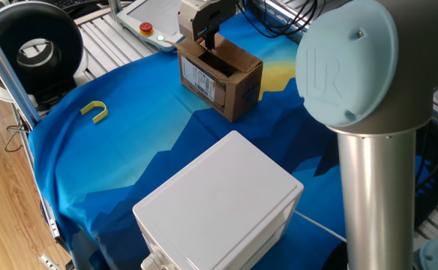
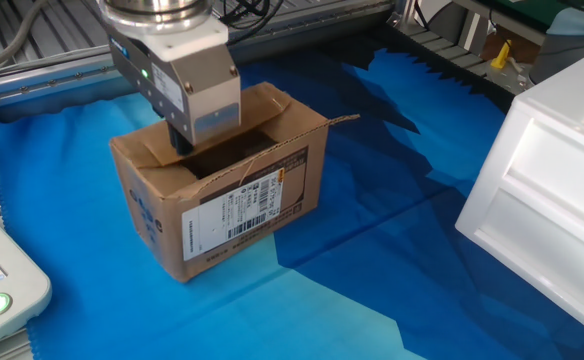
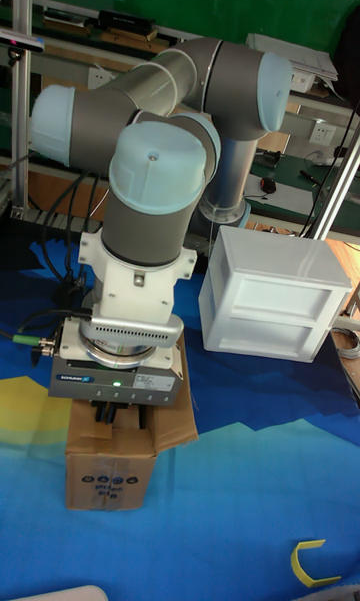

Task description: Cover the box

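- While the box (image 2: 222,190) stands on the blue cloth (image 2: 372,290) over the desk, well apart from the white plastic box (image 2: 542,190), its top gapes open.
- One flap juts outward; another is folded inward over part of the opening, so covering looks barely begun.
- The gripper (image 2: 182,145) has its fingertips at the folded-in flap; spread or pressed together, I cannot tell.

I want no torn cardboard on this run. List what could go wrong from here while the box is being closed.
1. The gripper has its fingertips at a folded-in flap on top of the box; another flap folded in now could catch on it.
2. The box stands loose on the blue cloth, so a sideways push may slide or tip it.
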{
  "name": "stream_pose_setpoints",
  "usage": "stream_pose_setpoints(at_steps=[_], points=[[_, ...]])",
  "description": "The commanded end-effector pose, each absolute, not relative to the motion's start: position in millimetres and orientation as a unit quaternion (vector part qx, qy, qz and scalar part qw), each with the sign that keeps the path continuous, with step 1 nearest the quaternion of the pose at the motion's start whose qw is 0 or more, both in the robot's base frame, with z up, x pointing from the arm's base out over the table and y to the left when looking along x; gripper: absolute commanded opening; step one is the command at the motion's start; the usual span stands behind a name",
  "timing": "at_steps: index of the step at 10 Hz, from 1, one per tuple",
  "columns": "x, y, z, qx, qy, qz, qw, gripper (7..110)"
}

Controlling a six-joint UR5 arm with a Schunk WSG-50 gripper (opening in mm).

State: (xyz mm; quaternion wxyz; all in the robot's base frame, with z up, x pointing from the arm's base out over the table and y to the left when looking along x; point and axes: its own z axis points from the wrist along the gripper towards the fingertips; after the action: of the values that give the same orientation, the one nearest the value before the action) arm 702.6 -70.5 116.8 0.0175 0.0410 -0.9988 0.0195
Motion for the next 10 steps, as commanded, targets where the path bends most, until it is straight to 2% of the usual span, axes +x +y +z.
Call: stream_pose_setpoints(at_steps=[1,3,6,10], points=[[699,-63,134,0.039,-0.999,0.012,0.021,7],[693,-60,149,0.039,-0.999,0.014,0.028,7],[691,-56,155,0.037,-0.999,0.009,0.030,7],[683,-31,175,0.027,-0.999,-0.013,0.034,7]])
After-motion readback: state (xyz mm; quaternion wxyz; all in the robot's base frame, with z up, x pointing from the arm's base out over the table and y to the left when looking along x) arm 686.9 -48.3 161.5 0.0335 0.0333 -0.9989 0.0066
